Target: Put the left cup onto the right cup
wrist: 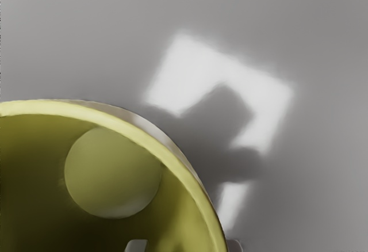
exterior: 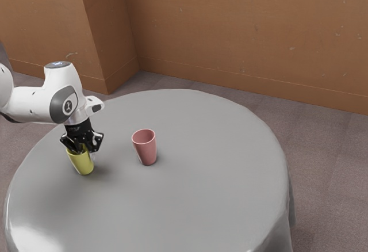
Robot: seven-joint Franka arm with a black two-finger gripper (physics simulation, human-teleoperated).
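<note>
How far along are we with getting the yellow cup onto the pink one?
Done: the gripper is at the rim of the yellow-green plastic cup. In hand: the grasp; the cup looks to rest on the round grey table, not yet lifted. Left: lift it, carry it to the upright pink plastic cup standing apart, and set it on.

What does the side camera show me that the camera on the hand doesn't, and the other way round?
Side camera: the white arm over the yellow cup, the pink cup standing apart from it, brown walls. Hand camera: a look down into the yellow cup to its round bottom, and bright light patches on the table. Both: the yellow cup on the table.
</note>
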